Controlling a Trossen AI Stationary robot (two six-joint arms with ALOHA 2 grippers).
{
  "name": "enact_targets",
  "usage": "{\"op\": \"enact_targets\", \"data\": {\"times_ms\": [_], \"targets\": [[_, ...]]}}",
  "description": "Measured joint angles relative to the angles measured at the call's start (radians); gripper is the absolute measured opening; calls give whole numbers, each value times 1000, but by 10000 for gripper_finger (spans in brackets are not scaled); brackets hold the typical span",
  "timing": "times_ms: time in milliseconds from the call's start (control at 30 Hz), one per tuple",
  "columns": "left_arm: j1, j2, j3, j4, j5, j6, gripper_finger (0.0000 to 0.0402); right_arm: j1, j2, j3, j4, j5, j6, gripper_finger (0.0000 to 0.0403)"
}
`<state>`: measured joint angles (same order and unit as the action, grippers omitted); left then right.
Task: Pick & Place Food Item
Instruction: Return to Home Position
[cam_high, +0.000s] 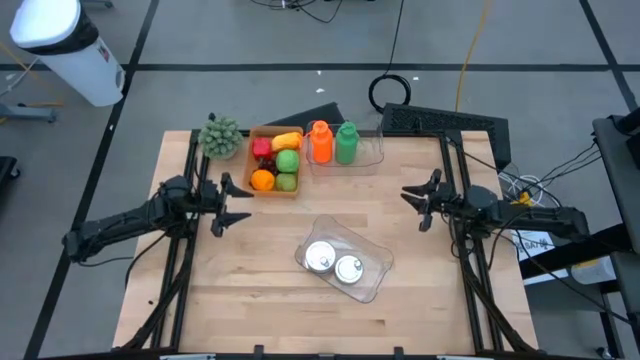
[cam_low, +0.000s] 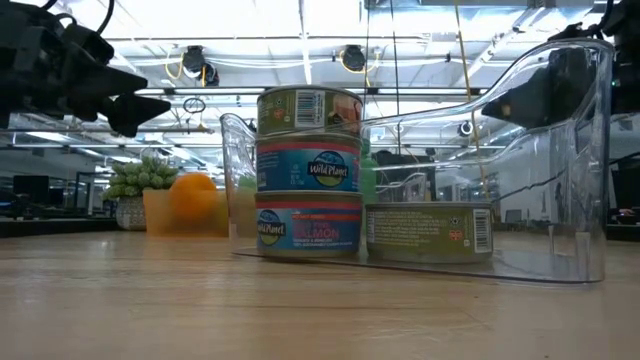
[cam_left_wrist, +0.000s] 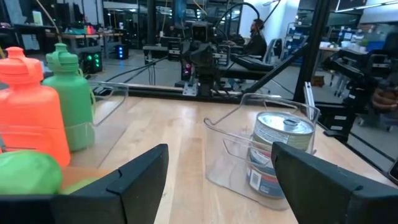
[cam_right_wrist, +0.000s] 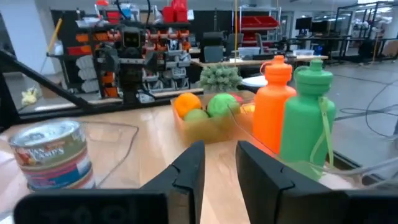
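A wooden tray (cam_high: 271, 131) at the far middle holds toy fruit: an orange (cam_high: 262, 180), two green fruits (cam_high: 287, 161), a red piece (cam_high: 262, 148) and a yellow piece (cam_high: 286, 140). A clear bin (cam_high: 372, 252) near the table's middle holds a stack of tins (cam_low: 308, 170) and one single tin (cam_low: 428, 232). My left gripper (cam_high: 232, 203) is open and empty above the table, just left of the tray's near end; it also shows in the left wrist view (cam_left_wrist: 214, 180). My right gripper (cam_high: 412, 207) hovers empty at the right with a narrow gap between its fingers (cam_right_wrist: 217, 174).
An orange bottle (cam_high: 320, 142) and a green bottle (cam_high: 346, 142) stand in a second clear bin (cam_high: 372, 150) right of the tray. A small potted plant (cam_high: 220, 137) stands at the far left. Bare wood lies along the near edge.
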<state>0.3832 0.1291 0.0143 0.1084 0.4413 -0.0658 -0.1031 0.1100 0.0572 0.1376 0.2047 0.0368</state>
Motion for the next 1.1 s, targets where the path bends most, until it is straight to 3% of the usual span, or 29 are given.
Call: {"op": "enact_targets", "data": {"times_ms": [300,1100], "targets": [[0,3,0,-6,-5,-23,294,-2,0,-40,74,-55,-30,82],[0,3,0,-1,-6,-21,294,-3,11,-42,68,-50,-82,82]]}}
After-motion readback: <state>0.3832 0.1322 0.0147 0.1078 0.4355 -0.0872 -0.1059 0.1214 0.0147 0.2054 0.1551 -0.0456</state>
